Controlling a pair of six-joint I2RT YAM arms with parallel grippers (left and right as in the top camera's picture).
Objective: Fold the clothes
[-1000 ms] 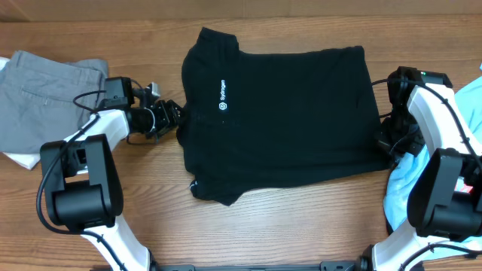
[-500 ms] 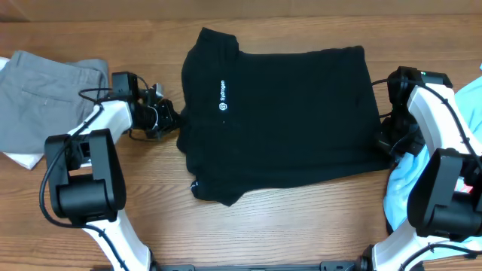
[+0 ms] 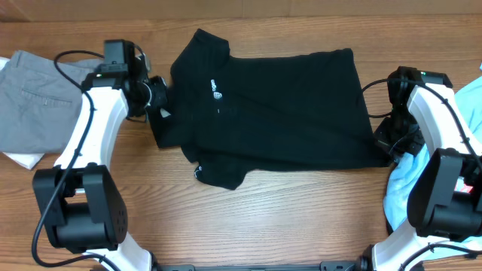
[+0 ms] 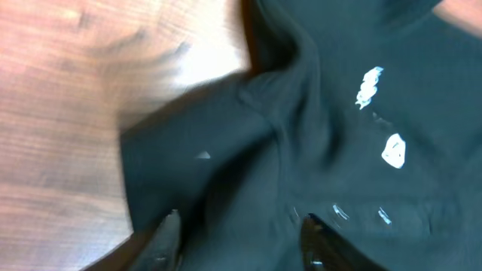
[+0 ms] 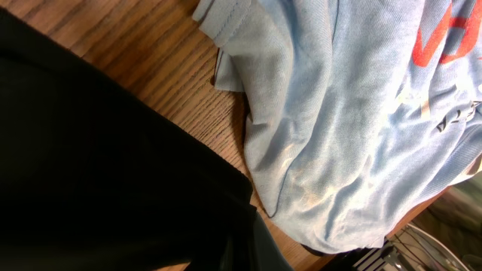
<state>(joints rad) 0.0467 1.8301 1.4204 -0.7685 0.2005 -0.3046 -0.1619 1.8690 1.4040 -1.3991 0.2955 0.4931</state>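
The black shirt (image 3: 279, 113) lies spread across the middle of the table, its collar and white logo marks toward the left. My left gripper (image 3: 157, 102) hovers over the shirt's collar end. In the left wrist view its jaws (image 4: 241, 217) stand apart, with black fabric (image 4: 422, 113) lying under and between them. My right gripper (image 3: 388, 143) is at the shirt's lower right corner, shut on the hem. Black cloth (image 5: 90, 165) fills the right wrist view's lower left and hides the fingers. The light blue T-shirt (image 5: 354, 113) with red print lies bunched beside it.
Folded grey trousers (image 3: 41, 98) rest at the far left on something white (image 3: 22, 158). The light blue T-shirt (image 3: 399, 192) is heaped at the right edge around the right arm. Bare wood runs along the front of the table (image 3: 263, 218).
The left arm swung back and to the left, and the black shirt slid left with it, its collar end drawn out. The shirt's lower right corner stayed at the right gripper.
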